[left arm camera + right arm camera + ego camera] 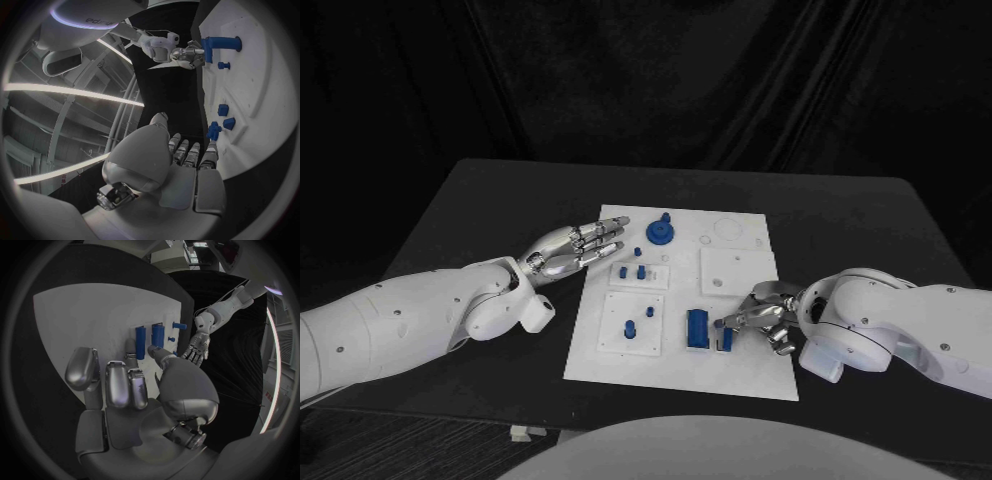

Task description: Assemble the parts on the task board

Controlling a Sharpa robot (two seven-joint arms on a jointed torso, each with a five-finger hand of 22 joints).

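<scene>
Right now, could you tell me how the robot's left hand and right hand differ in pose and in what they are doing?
The left hand hovers at the task board's left edge with fingers spread and holds nothing; the right hand is curled over the board's lower right. The left hand touches no part, while the right hand's fingers hover over a blue bar beside the larger blue block. Both are silver hands on white arms.

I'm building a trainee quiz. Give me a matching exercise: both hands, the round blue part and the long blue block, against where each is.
1 left hand
2 right hand
3 round blue part
4 long blue block

a on the board, far part
b at the board's left edge
c over the board's right edge
d on the board's near part

Pairs: 1-b, 2-c, 3-a, 4-d
</scene>
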